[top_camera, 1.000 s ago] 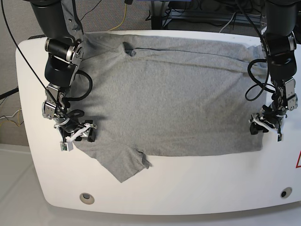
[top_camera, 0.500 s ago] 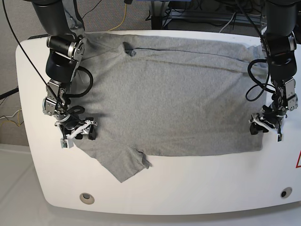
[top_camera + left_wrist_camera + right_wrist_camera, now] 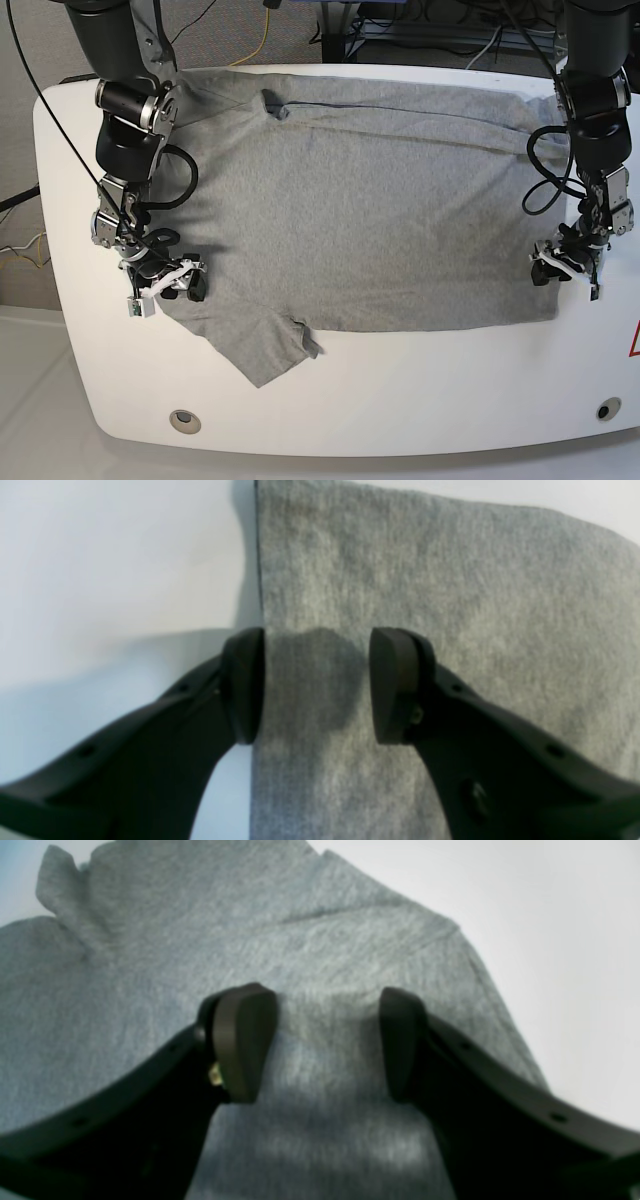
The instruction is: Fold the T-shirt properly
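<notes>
One grey T-shirt (image 3: 350, 210) lies spread out on one white table (image 3: 420, 390). It covers most of the table's far half, from near the left edge to near the right edge. Its plain side faces up. One short sleeve (image 3: 262, 345) sticks out toward the near edge, close to the left side.

There are two robot arms, one at each side of the table.

The right gripper (image 3: 178, 283) is low over the shirt near the table's left edge, just beside the sleeve. In its wrist view the two black fingers (image 3: 245, 1040) stand apart, with grey cloth showing in the gap between them. Nothing is pinched. Whether the tips touch the cloth I cannot tell.

The left gripper (image 3: 562, 268) is at the shirt's edge near the table's right edge. Its two fingers (image 3: 395, 680) also stand apart. One finger sits over the white table right at the shirt's straight edge, and the other sits over the cloth. It holds nothing.

There are two small round holes near the table's near edge, one at the left (image 3: 183, 420) and one at the right (image 3: 608, 409).
</notes>
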Action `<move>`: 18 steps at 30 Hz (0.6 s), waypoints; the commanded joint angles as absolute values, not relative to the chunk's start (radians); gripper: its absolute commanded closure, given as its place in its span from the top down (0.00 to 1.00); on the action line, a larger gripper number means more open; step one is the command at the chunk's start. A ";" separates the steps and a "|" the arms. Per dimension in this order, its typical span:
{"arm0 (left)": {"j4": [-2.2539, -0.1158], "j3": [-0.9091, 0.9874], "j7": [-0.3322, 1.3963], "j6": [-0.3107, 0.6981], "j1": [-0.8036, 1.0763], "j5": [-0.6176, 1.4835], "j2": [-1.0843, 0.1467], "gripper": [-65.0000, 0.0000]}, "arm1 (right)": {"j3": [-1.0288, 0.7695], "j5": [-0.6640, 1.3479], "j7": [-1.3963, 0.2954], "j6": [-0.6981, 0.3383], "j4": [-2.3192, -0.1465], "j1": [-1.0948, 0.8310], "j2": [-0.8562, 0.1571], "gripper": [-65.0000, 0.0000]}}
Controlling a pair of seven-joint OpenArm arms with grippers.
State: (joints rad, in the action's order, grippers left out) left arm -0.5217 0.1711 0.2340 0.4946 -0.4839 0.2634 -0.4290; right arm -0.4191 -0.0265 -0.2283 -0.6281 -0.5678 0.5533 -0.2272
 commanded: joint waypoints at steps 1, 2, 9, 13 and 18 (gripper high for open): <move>-0.533 0.169 0.246 0.494 -0.500 0.263 -0.447 0.49 | -0.417 -0.041 -0.253 -0.623 -0.557 0.577 -0.233 0.55; -0.533 0.171 0.244 0.495 -0.499 0.264 -0.447 0.49 | -0.420 -0.039 -0.252 -0.627 -0.554 0.572 -0.232 0.55; -0.537 0.175 0.243 0.498 -0.490 0.266 -0.449 0.48 | -0.425 -0.034 -0.249 -0.632 -0.552 0.564 -0.233 0.55; -0.537 0.178 0.244 0.502 -0.494 0.267 -0.447 0.48 | -0.421 -0.036 -0.252 -0.634 -0.556 0.561 -0.232 0.55; -0.520 0.169 0.241 0.489 -0.511 0.251 -0.448 0.48 | -0.420 -0.046 -0.257 -0.631 -0.568 0.547 -0.229 0.55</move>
